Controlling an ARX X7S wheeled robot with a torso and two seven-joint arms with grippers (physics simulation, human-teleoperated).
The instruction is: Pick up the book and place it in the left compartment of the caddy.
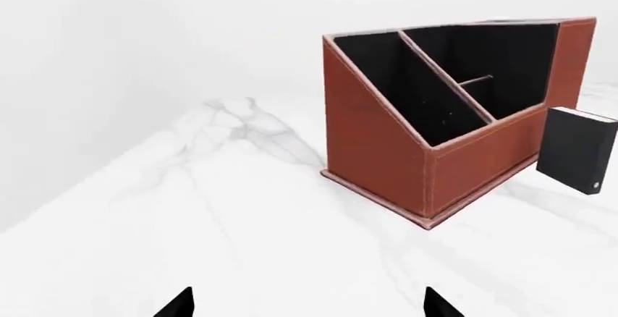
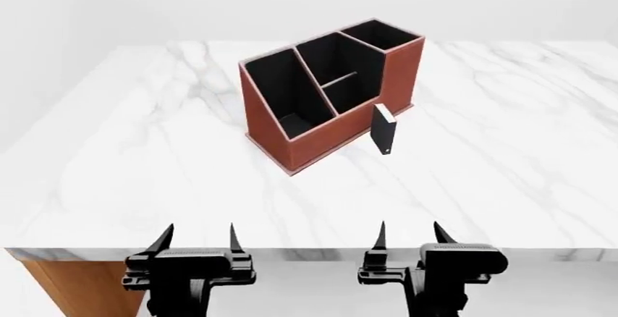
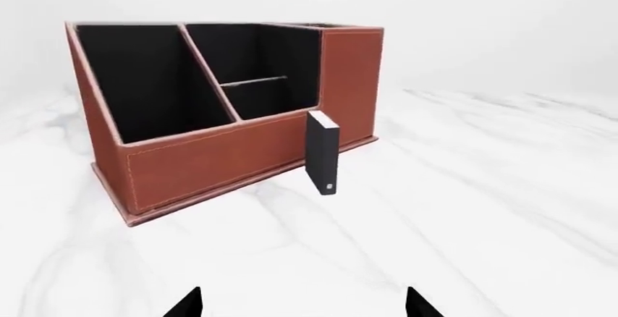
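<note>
The reddish-brown caddy (image 2: 289, 147) stands on the white marble table (image 2: 135, 172), turned at an angle. Its left compartment (image 2: 286, 96) is the long black-lined slot with a slanting rim. The small black book (image 2: 383, 129) stands upright on the table against the caddy's front right side, plain black side facing me, white page edges on top. Both views from the wrists show the same: caddy (image 1: 377, 150) and book (image 1: 577, 150), caddy (image 3: 202, 161) and book (image 3: 323, 152). My left gripper (image 2: 201, 236) and right gripper (image 2: 409, 234) hover at the table's near edge, both open and empty, well short of the book.
The table's near edge (image 2: 309, 250) runs just under both grippers. A brown cabinet side (image 2: 77, 288) shows below the table at the left. White walls close the scene behind the table.
</note>
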